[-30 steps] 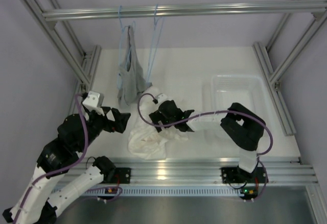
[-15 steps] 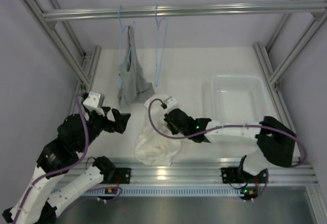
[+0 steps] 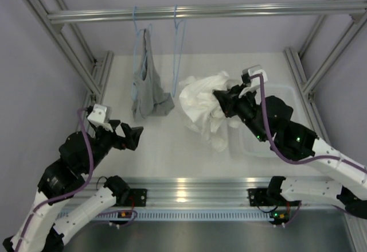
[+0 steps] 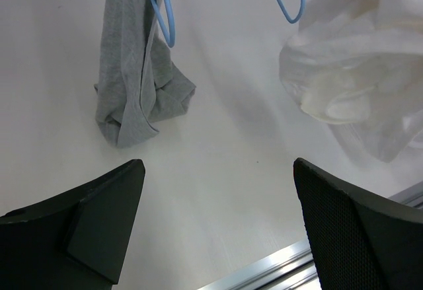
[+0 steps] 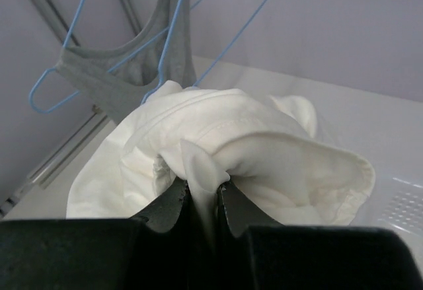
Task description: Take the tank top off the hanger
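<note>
Beside the bare hanger (image 4: 289,20), one white tank top (image 3: 202,104) is held bunched in the clamped right gripper (image 5: 203,194); the second hanger (image 4: 169,41) is draped with one grey top (image 3: 147,91); the left gripper (image 3: 134,135) is spread, empty.

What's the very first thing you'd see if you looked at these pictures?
The big crumpled white tank top, pinched in the right gripper and held up right of the middle. Then the grey tank top hanging on a light-blue hanger from the back rail, with a bare hanger just beside it.
</note>
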Controlling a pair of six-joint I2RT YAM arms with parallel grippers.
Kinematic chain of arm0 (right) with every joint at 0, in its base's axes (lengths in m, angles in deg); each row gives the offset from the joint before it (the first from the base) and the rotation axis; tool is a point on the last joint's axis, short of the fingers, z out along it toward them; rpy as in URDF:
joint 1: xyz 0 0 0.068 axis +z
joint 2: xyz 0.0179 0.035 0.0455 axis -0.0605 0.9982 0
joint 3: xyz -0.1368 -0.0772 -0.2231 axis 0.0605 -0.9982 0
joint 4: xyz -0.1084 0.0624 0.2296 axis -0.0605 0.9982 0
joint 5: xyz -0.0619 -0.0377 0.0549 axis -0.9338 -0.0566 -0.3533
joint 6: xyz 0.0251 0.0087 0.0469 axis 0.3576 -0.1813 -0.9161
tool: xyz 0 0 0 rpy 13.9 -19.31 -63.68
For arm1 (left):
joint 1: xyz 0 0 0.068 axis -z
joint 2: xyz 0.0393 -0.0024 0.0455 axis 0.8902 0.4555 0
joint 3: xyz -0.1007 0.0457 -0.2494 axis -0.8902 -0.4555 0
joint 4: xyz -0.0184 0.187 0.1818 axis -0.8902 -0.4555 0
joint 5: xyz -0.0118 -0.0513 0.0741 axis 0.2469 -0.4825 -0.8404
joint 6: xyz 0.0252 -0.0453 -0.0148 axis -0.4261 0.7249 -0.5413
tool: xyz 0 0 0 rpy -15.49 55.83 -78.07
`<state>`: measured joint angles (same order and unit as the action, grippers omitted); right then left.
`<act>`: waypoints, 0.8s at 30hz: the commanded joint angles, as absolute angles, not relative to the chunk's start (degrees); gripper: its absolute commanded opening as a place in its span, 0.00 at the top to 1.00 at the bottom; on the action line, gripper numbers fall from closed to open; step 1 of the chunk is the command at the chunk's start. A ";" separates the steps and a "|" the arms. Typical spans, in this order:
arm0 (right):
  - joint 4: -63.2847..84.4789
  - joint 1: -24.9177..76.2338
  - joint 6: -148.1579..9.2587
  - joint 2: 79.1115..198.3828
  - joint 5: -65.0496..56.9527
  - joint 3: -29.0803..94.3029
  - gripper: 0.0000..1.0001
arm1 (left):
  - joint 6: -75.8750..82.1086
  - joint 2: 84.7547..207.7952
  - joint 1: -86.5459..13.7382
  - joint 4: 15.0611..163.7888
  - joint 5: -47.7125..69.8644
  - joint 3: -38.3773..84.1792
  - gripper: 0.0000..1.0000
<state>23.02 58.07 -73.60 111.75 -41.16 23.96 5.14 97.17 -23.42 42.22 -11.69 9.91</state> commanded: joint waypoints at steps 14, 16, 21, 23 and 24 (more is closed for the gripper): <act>44.88 43.84 -64.65 104.17 -68.31 32.30 1.00 | 6.39 96.44 -23.26 34.42 -17.22 17.17 0.01; 45.68 36.92 -65.10 103.20 -63.84 30.90 1.00 | 6.39 96.71 -23.26 34.32 -16.87 17.53 0.01; 46.04 27.92 -64.40 104.77 -54.15 33.25 1.00 | 6.39 96.71 -23.26 35.11 -16.43 16.48 0.01; 46.04 27.03 -63.52 105.91 -53.09 35.28 1.00 | 6.30 96.45 -23.26 35.29 -16.17 16.12 0.01; 46.04 26.86 -63.17 107.14 -53.17 37.29 1.00 | 6.30 96.18 -23.26 35.38 -16.17 16.04 0.01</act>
